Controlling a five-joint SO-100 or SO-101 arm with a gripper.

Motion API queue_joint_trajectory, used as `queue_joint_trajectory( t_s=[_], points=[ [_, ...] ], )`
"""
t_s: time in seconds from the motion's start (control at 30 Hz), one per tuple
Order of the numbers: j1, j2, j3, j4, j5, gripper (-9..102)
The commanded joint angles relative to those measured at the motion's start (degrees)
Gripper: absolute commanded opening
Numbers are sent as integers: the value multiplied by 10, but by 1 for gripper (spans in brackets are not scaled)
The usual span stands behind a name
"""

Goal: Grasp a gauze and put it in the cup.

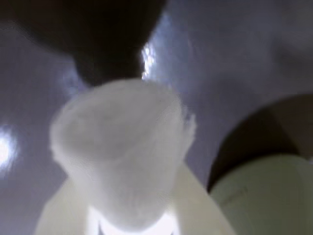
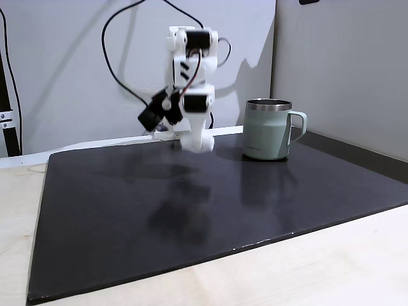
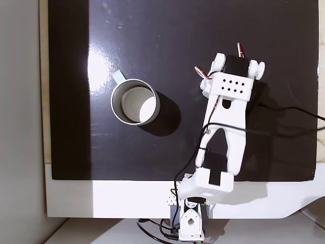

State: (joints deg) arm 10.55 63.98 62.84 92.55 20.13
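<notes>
Gauze (image 1: 120, 156), 1 fuzzy white roll, fills the middle of the wrist view, held upright between the 2 pale fingers (image 1: 195, 200) of the gripper (image 1: 129, 223), which pinch it from either side at the bottom edge. The picture is blurred. Behind it lies a dark glossy mat (image 1: 234, 58) with bright glints. At lower right sits 1 pale green cup (image 1: 266, 196), its wall just beside the gripper.

From the front, a fixed view shows 1 white arm (image 2: 190, 83) folded over the black mat (image 2: 191, 210), its lower end blurred above the surface, so I cannot tell the roll from the gripper there. The 1 sage-green mug (image 2: 268, 131) with a silver rim stands upright to the right of the arm, handle pointing right. The mat rests on a light wooden table (image 2: 319, 268).

From above, a fixed view shows the arm (image 3: 226, 127) reaching over the mat (image 3: 152, 51), with the mug (image 3: 135, 101) to its left, open side up, and its inside looks empty.
</notes>
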Motion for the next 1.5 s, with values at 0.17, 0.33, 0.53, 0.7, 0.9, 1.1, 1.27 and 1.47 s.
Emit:
queue_joint_trajectory(
  t_s=[0.17, 0.33, 0.53, 0.7, 0.9, 1.1, 1.27, 1.47],
  points=[
    [-33, 113, -113, 98, -8, 0],
    [-53, 189, -98, 101, -20, 0],
    [-73, 248, -95, 102, -39, 0],
    [-120, 245, -95, 102, -40, 0],
    [-218, 238, -97, 101, -45, 0],
    [-318, 231, -83, 101, -62, 0],
    [-388, 232, -50, 103, -86, 0],
    [-440, 232, -10, 102, -89, 0]
  ],
)
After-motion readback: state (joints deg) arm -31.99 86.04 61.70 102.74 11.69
